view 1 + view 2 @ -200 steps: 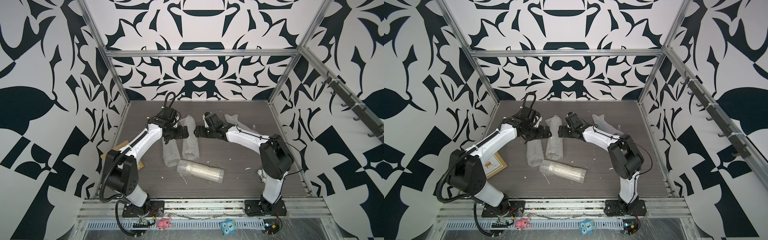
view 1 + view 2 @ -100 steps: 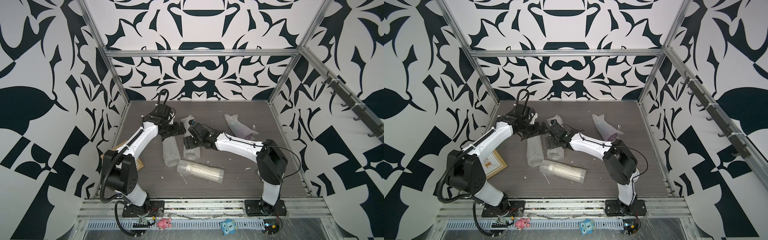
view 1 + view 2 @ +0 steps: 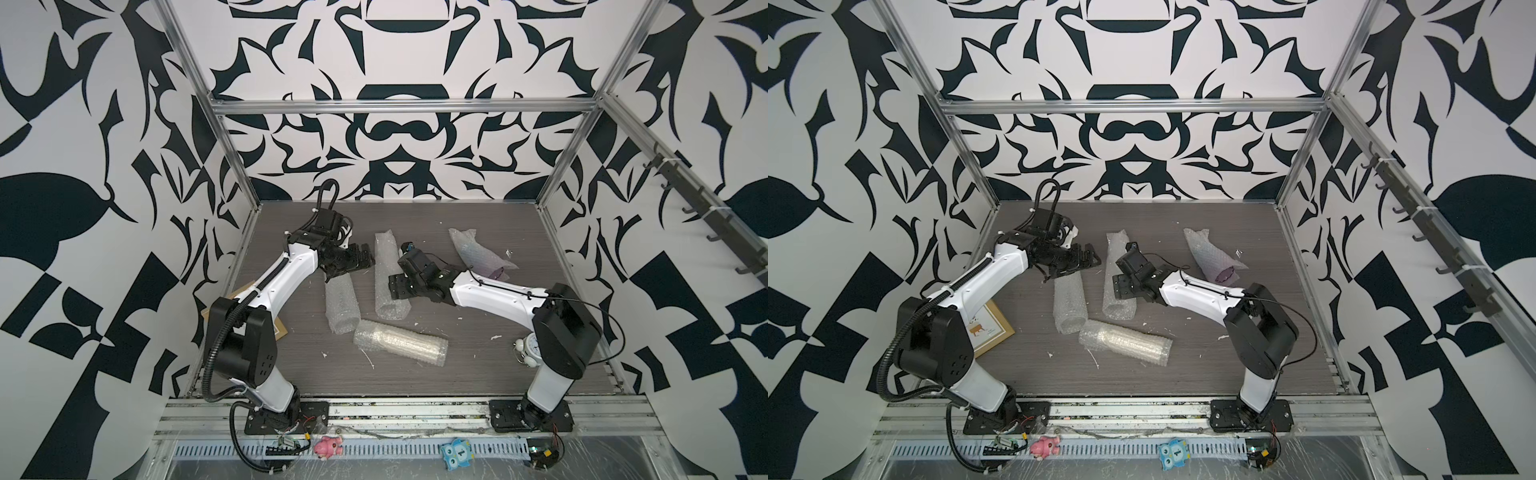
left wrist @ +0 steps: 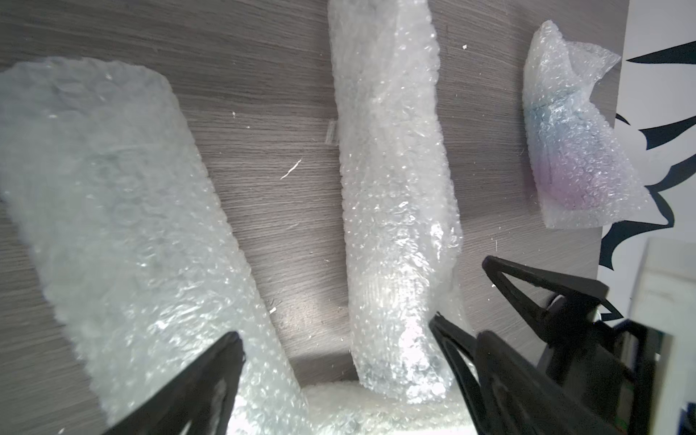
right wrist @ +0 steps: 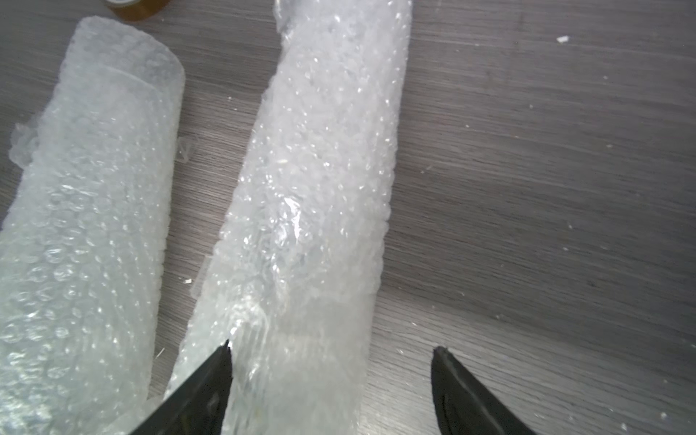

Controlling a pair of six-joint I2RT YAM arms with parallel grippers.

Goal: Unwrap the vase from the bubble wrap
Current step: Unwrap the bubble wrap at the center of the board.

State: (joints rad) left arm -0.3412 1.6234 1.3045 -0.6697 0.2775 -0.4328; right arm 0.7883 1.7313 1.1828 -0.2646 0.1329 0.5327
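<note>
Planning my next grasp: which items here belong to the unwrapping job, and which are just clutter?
Job: middle bubble wrap roll, left bubble wrap roll, front bubble wrap roll, purple-tinted bubble wrap bundle.
Lying about: picture frame, alarm clock, pink pig toy, blue toy.

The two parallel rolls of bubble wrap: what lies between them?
Only a bare strip of table, with tiny white scraps, separates the left roll from the middle roll; the left wrist view shows it best.
</note>
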